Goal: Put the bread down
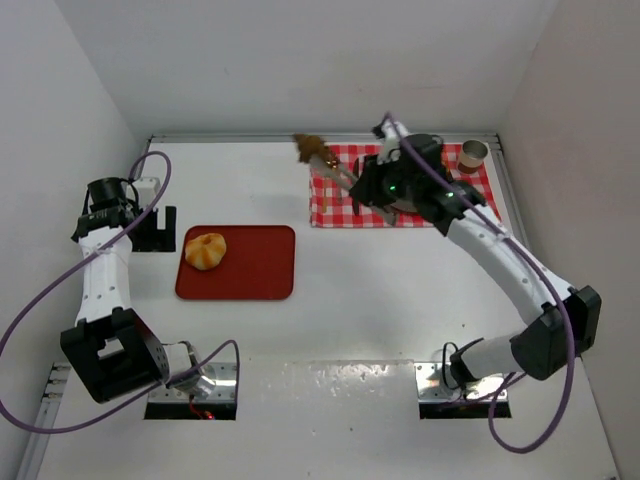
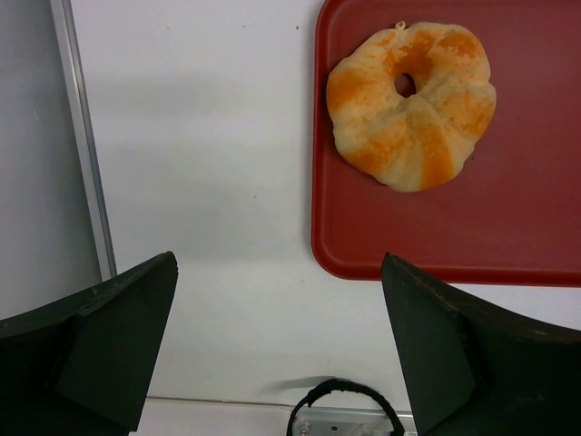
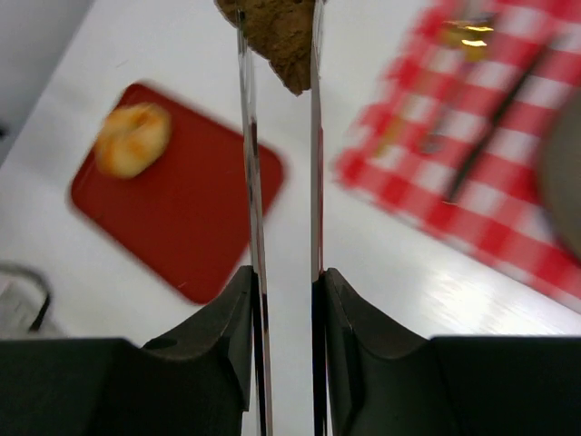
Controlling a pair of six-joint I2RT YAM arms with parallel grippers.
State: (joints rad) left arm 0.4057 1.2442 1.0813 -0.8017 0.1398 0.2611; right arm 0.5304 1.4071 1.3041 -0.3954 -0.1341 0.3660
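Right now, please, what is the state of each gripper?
Left gripper: open, empty.
Right gripper: closed on tongs that pinch the brown bread.

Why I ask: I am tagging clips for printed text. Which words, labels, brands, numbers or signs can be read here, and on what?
No readable text in any view.
The red tray, bun, checked cloth, cup and tongs show no lettering.
Any fine marks on the cloth in the right wrist view are too blurred to tell.
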